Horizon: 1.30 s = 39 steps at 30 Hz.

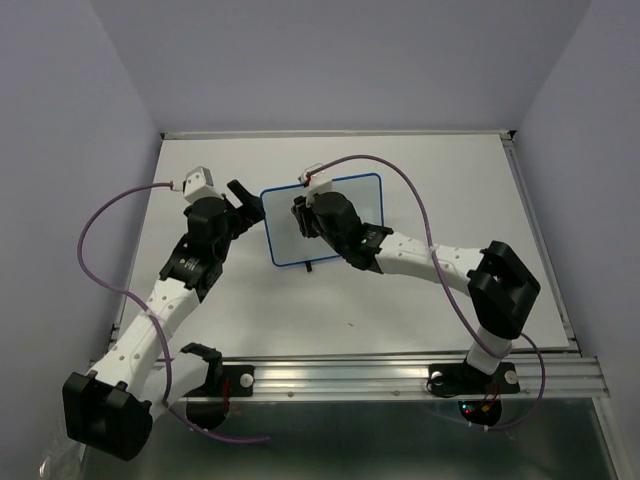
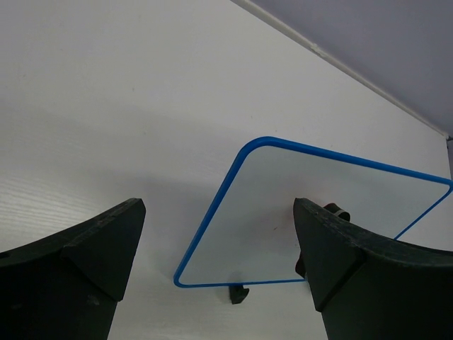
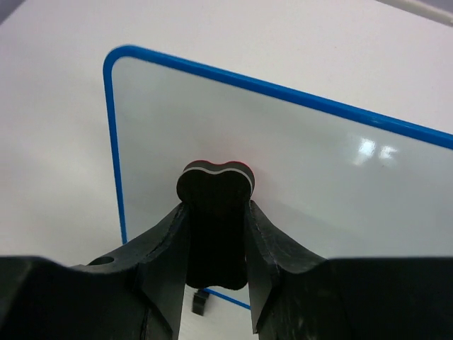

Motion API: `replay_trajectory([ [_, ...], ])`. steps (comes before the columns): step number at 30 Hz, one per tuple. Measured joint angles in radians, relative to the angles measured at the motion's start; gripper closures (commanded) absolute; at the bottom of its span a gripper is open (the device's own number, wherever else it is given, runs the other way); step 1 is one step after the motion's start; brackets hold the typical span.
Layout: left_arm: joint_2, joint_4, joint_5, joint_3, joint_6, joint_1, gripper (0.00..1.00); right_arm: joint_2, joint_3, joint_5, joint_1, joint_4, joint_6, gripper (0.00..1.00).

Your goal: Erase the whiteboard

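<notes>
Two right fingers (image 3: 163, 248) clamp an eraser (image 3: 214, 185) against the whiteboard (image 3: 318, 177); left fingers (image 2: 85, 262) gape empty beside it.

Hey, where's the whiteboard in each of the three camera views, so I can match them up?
Top external: the whiteboard sits mid-table, partly under the right arm.
Left wrist: centre-right, beyond the open left claw.
Right wrist: fills most of the frame, behind the clamped eraser.
Shared landmark: the black foot on its near edge.

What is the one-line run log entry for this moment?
right gripper: shut on eraser | eraser: against whiteboard face | left gripper: open, empty, beside whiteboard
</notes>
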Motion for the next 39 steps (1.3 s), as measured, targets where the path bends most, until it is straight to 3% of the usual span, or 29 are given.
replay_trajectory([
  [7,0.003,0.001,-0.043,0.006,-0.032,0.000,0.01,0.063,0.067,0.138,0.032,-0.003,0.200,0.99],
  [12,-0.013,0.001,-0.073,0.006,-0.056,0.000,0.01,0.102,0.069,0.199,0.047,0.016,0.249,0.99],
  [39,-0.077,-0.003,-0.134,0.005,-0.075,0.001,0.01,0.254,0.019,0.410,0.145,0.358,0.132,0.99],
])
